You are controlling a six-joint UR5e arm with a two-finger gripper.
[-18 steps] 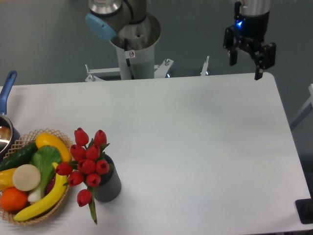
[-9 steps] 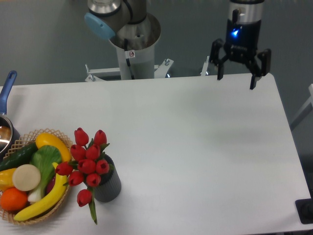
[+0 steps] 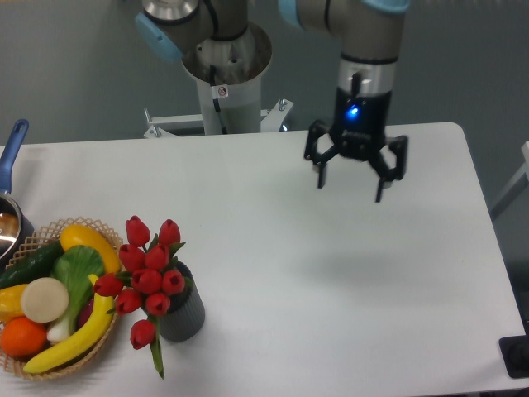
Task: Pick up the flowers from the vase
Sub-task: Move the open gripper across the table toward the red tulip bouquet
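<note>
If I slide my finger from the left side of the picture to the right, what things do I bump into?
Pot with the blue handle → wicker basket of fruit and vegetables → red flowers → grey vase → robot gripper, fingers spread open.

On my white table [image 3: 331, 273]: wicker basket [image 3: 99, 351] of fruit and vegetables, left front; blue-handled pan [image 3: 10, 178] at the left edge.

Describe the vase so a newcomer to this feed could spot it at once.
Start at the table's near left corner, where a wicker basket of fruit and vegetables sits. The vase stands right beside it, on the side toward the table's middle. It is the small dark grey ribbed cylinder holding the flowers, a bunch of red tulip buds wider than the vase itself.
</note>
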